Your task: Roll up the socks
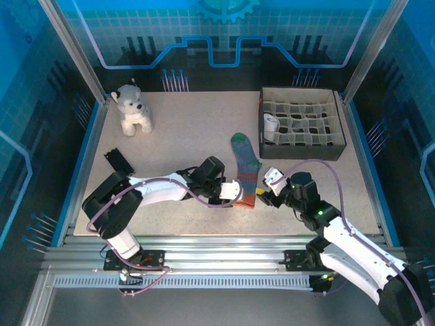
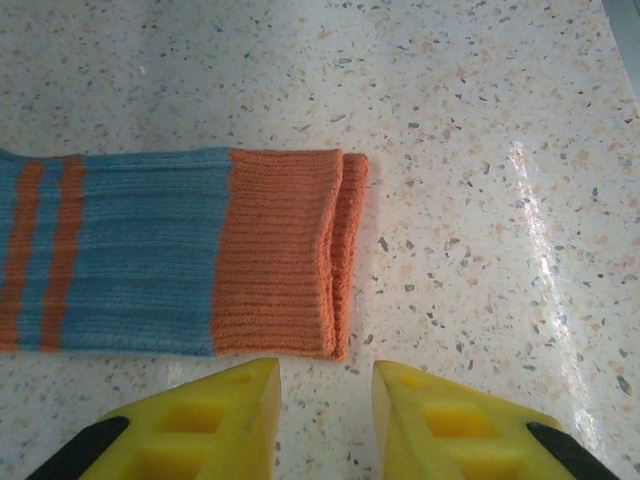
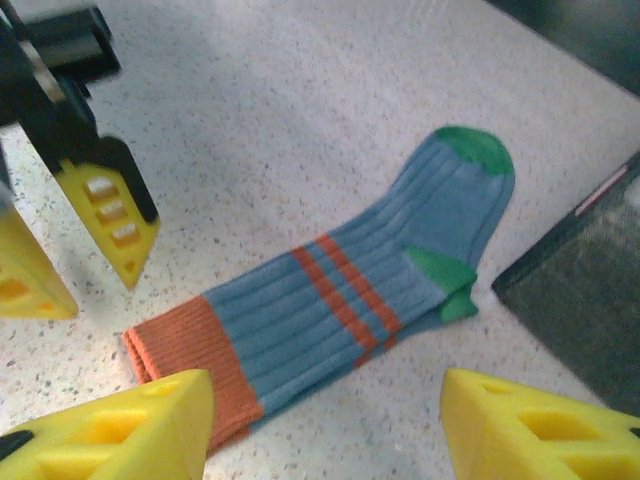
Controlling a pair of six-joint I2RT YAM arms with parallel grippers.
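Lying flat on the table (image 1: 183,129), the teal sock (image 1: 245,166) has its orange cuff at the near end.
From above, the left gripper (image 1: 234,192) is just left of the cuff and the right gripper (image 1: 266,197) just right of it; a white sock (image 1: 270,126) sits in a left compartment of the divided box (image 1: 306,152). From the left wrist, the yellow fingers (image 2: 200,425) stand a little apart and clamp nothing, with the cuff just beyond them. From the right wrist, the fingers (image 3: 110,425) are wide apart, with the sock beyond.
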